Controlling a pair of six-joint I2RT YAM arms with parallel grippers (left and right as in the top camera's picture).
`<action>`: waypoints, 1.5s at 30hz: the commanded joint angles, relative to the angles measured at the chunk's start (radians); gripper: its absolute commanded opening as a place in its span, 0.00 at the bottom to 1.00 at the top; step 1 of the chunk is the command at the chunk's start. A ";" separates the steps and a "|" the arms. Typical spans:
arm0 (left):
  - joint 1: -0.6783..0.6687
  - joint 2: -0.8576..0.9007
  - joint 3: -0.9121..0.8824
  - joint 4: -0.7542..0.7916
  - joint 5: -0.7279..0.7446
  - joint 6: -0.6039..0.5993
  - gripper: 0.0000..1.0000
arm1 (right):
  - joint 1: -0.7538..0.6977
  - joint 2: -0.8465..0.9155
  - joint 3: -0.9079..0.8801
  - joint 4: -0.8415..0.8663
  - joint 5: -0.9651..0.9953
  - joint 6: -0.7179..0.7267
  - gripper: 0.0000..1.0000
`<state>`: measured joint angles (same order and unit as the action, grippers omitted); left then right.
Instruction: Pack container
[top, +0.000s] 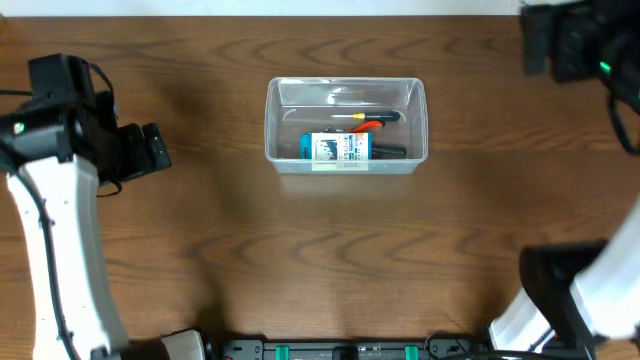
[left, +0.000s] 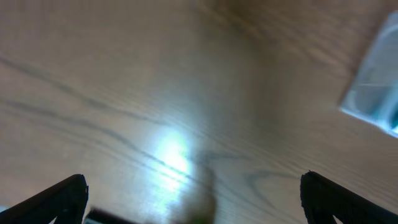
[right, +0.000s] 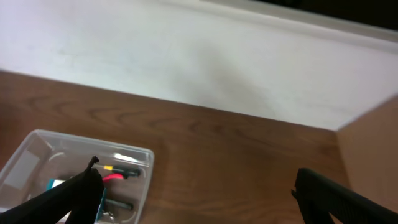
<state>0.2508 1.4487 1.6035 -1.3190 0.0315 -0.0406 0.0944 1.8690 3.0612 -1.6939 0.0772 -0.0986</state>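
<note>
The container (top: 345, 83) stands on the tabletop (top: 320, 260), a little toward 12 o'clock from the middle, its long axis running from 9 to 3 o'clock. Inside lie a blue-and-white box (top: 343, 148), an orange-handled tool (top: 368, 126) and a dark tool (top: 392, 152), all roughly along that axis. The left arm (top: 60, 210) holds the left jaws out at the container's 9 o'clock, level with its short wall and well apart from it. The right jaws hang at about 2 o'clock from it, so the container lies at their 8 o'clock. Both pairs are spread wide and hold nothing. By my reckoning the left side has the straighter line in, though neither is close.

Only the overhead view shows both arms and the contents plainly. The left wrist view is blurred and catches just a corner of the container (left: 373, 87) at its right edge, over bare wood. The right wrist view has the container (right: 74, 146) low on the left with the orange-handled tool (right: 115, 178) inside, and a pale wall (right: 186, 56) behind the tabletop
</note>
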 joint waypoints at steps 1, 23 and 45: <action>0.003 -0.120 0.022 0.009 0.040 0.076 0.98 | -0.039 -0.091 -0.123 -0.005 0.021 0.049 0.99; 0.003 -0.766 -0.339 -0.124 0.246 0.119 0.98 | -0.371 -0.632 -1.416 0.242 -0.245 0.007 0.99; 0.003 -0.812 -0.581 0.240 0.507 0.085 0.98 | -0.395 -0.726 -2.027 0.732 -0.342 0.132 0.99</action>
<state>0.2516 0.6270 1.0252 -1.1053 0.4915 0.0494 -0.2935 1.1946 1.0401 -0.9813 -0.2520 -0.0040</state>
